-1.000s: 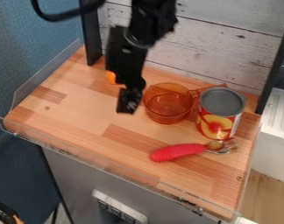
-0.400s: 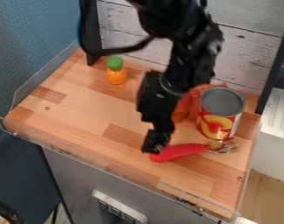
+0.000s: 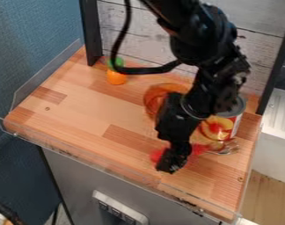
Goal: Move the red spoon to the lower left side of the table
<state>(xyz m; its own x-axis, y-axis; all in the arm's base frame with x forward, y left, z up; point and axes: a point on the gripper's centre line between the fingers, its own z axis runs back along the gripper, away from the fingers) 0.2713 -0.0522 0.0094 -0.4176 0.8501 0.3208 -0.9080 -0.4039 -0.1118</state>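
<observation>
Over a light-brown, wood-block desk point(image 3: 80, 110), the black two-finger claw point(image 3: 171, 166) of a black robot arm hangs at the red-handled metal spoon point(image 3: 199, 149), the piece we are assigned to shift to the lower left. The spoon lies right of centre toward the front, its metal head pointing right and its handle partly hidden by the claw. We cannot tell whether the claw is spread or pressed together, nor whether it touches the handle.

By our reading, the job is at its pickup stage: the claw is in place at the handle, but the delivery is still undone. A secure grip, a lift, the carry leftward and a release at the lower left appear to remain. We judge that a grip off the handle's middle could let the metal end dip or swing.

Behind the spoon stands a red-and-yellow printed metal can point(image 3: 218, 127), with a translucent amber cup point(image 3: 158, 94) partly behind the arm. Farther back, at left, is a small orange toy with a green top point(image 3: 116, 78).
</observation>
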